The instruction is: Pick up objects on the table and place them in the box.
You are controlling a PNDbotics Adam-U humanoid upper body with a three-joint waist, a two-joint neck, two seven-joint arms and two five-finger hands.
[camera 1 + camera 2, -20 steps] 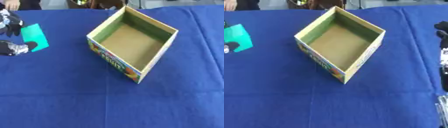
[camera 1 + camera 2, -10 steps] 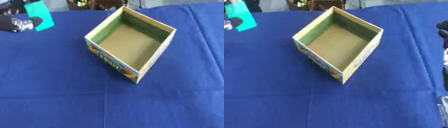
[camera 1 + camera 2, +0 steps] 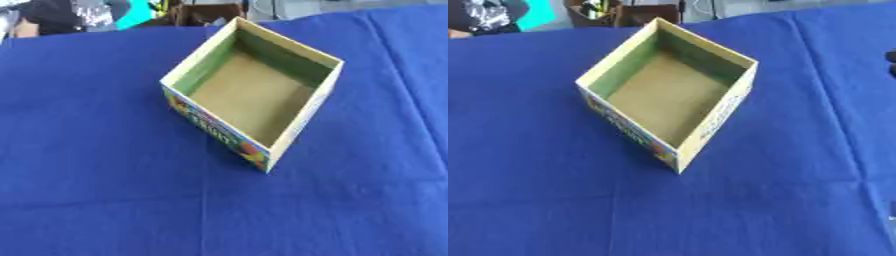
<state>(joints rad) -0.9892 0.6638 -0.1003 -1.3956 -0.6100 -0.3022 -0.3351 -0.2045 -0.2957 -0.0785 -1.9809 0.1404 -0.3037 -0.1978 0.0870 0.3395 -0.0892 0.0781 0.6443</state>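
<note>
Since a moment ago, my left hand (image 3: 83, 12) is lifting the teal object (image 3: 136, 11) toward the table's far edge, fingers unclear; the box (image 3: 254, 95) is sitting open mid-cloth.

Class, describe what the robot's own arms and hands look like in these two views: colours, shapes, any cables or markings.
Little of them shows. The left hand, in the upper left corner, is a blurred shape of black with glinting silver patches. Of the right hand only a dark sliver shows at the right edge of the right eye view. No cables or markings can be made out.
</note>
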